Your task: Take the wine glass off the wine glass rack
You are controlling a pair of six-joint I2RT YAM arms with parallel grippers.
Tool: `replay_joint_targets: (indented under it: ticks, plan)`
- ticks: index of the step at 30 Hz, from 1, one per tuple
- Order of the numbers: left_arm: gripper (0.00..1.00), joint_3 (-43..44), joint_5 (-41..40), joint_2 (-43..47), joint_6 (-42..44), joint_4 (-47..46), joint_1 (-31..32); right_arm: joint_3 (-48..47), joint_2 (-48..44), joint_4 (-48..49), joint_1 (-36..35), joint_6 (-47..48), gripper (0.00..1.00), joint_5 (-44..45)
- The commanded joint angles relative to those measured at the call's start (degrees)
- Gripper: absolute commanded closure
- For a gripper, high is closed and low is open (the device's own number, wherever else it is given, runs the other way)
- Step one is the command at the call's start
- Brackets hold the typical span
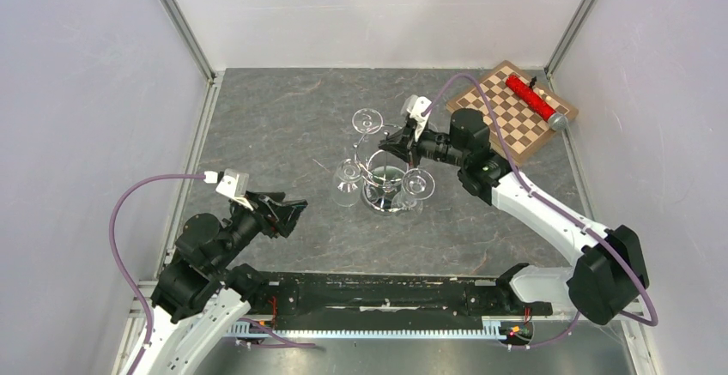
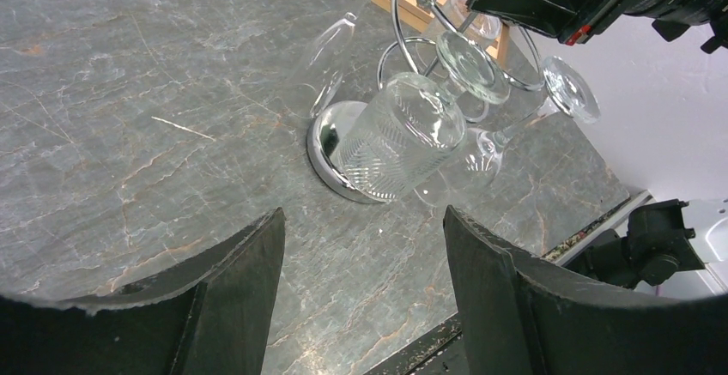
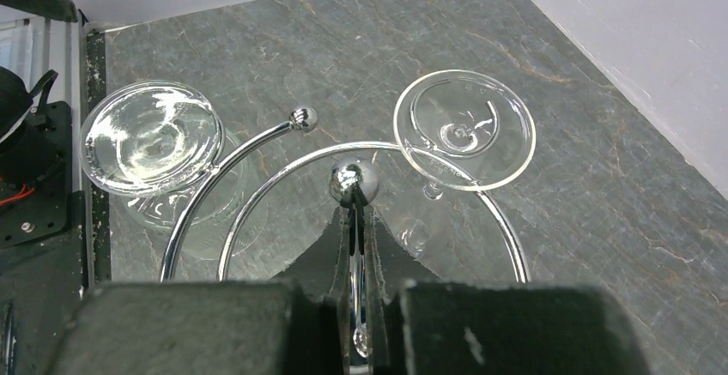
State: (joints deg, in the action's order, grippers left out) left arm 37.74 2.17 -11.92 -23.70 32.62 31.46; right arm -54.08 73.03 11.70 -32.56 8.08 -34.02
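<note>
Looking down from the top external view, the wine glass rack [image 1: 386, 202] stands mid-table. Four wine glasses [image 1: 348, 179] hang bowl-down from its top, none taken off. The right gripper [image 1: 388, 145] reaches in at the rack's top. The left gripper [image 1: 290, 216] sits well apart to the left, jaws spread wide and empty. A checkered board [image 1: 512, 111] carrying a red object [image 1: 529, 95] lies in the far right corner.

The left wrist view adds what the overhead hides: the rack's mirrored base [image 2: 324, 143] and a ribbed pattern on the nearest glass [image 2: 399, 139].

Only the right wrist view shows the right fingers [image 3: 197, 328] drawn nearly together either side of a chrome wire of the rack, below a ball finial [image 3: 354, 182]. Whether the pads actually press the wire I cannot tell. Two glass feet [image 3: 464, 130] sit on the wire to either side.
</note>
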Motion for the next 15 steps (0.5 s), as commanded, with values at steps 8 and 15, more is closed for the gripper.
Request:
replay_joint_targets:
  ticks: [8, 15]
  plan:
    - [0.26, -0.21, 1.60, -0.55, -0.82, -2.39, -0.43, -1.05, -6.77, 18.22, -1.27, 3.17, 1.00, 1.00]
    - [0.26, -0.25, 1.68, -0.56, -0.81, -2.40, -0.44, -0.29, -5.42, 18.38, -1.37, 2.84, 1.00, 2.31]
